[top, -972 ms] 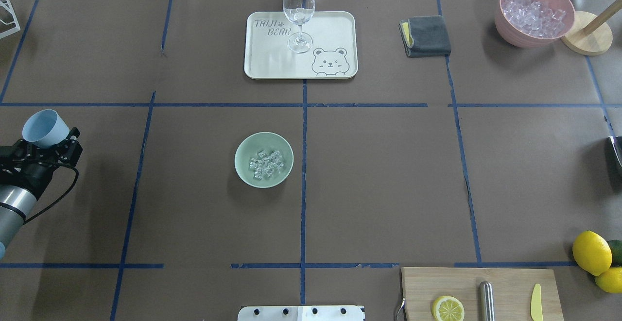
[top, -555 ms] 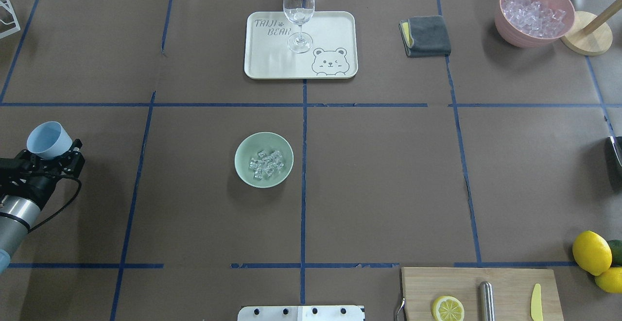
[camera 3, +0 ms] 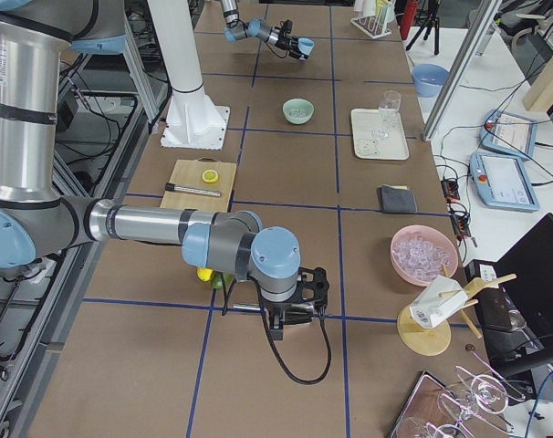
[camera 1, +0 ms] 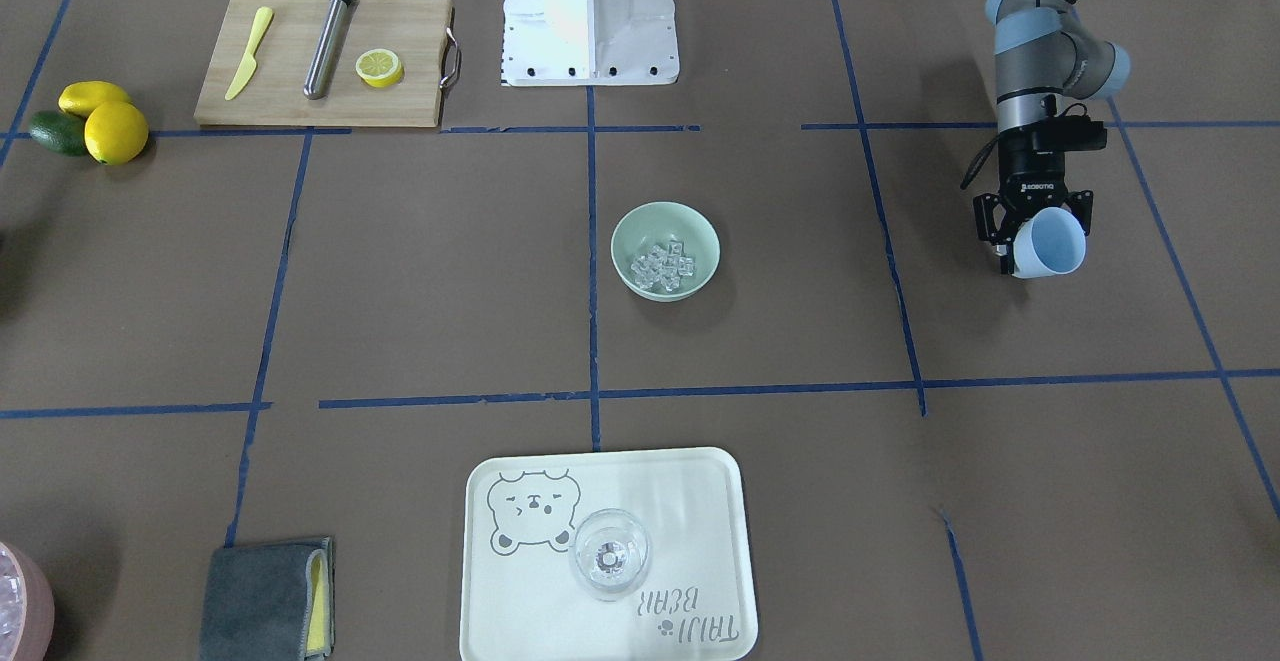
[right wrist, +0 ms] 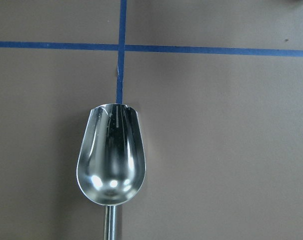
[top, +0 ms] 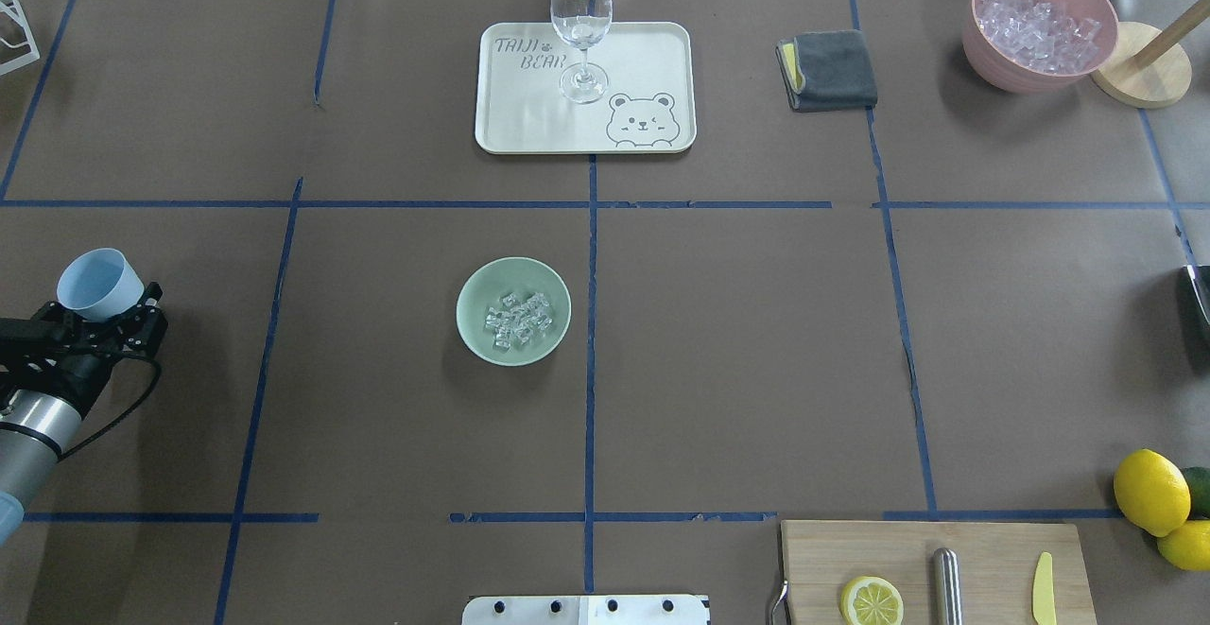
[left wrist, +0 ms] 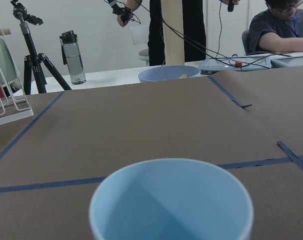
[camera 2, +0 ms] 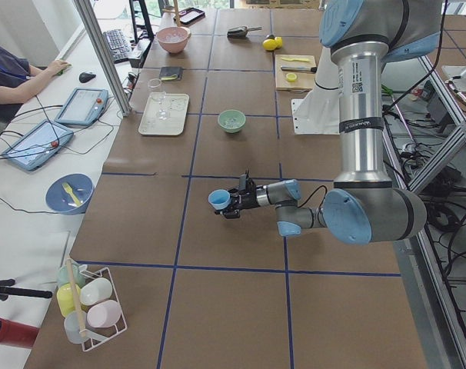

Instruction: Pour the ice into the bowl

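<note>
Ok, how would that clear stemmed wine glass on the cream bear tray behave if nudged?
The clear stemmed wine glass looks top-heavy, wide top on a thin stem, so a high push would probably tip it. It appears empty, likely light. On the smooth cream tray, a low push might slide it.

In the right wrist view the scoop has its handle cut by the bottom edge, with no fingers showing. In the right side view the right gripper is large and close. The cup loses its base below the left wrist view. The pink bowl is cut by the front view's left edge. The ice cubes are too small to count.
</note>
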Motion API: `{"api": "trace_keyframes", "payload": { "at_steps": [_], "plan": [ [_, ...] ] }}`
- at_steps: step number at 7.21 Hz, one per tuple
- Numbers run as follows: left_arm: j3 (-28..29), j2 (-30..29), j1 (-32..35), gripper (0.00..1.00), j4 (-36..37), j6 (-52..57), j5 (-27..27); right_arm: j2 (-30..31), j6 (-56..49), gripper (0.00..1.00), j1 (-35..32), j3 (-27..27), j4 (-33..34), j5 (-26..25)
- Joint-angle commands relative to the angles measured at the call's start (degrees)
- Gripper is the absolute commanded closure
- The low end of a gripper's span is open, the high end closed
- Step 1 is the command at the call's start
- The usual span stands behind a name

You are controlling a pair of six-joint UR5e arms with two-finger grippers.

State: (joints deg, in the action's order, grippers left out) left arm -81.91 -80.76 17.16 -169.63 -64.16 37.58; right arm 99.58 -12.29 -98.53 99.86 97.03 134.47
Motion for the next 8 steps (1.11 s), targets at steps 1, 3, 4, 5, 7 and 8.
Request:
{"api": "trace_keyframes", "payload": {
  "at_steps": [1, 3, 4, 5, 7, 8],
  "plan": [
    [0.4, 0.0, -0.2, 0.60, 0.0, 0.0, 0.0, 0.0, 0.0, 0.00, 0.0, 0.0, 0.0, 0.0],
    [0.7, 0.0, -0.5, 0.45, -0.1, -0.1, -1.1, 0.0, 0.1, 0.00, 0.0, -0.1, 0.0, 0.0],
    [0.8, 0.0, -1.1, 0.42, -0.1, -0.1, -1.2, 0.0, 0.0, 0.00, 0.0, -0.1, -0.1, -0.1],
    [0.9, 0.0, -1.5, 0.40, -0.1, -0.1, -1.3, -0.1, 0.0, 0.00, 0.0, -0.2, -0.1, -0.1],
    [0.9, 0.0, -3.4, 0.37, -0.1, -2.3, -2.9, -0.2, 0.0, 0.00, 0.0, -0.3, 0.0, -0.1],
    [0.7, 0.0, -4.0, 0.30, -0.1, -2.4, -3.6, -0.2, 0.0, 0.00, 0.0, -0.3, 0.0, -0.1]
  ]
}}
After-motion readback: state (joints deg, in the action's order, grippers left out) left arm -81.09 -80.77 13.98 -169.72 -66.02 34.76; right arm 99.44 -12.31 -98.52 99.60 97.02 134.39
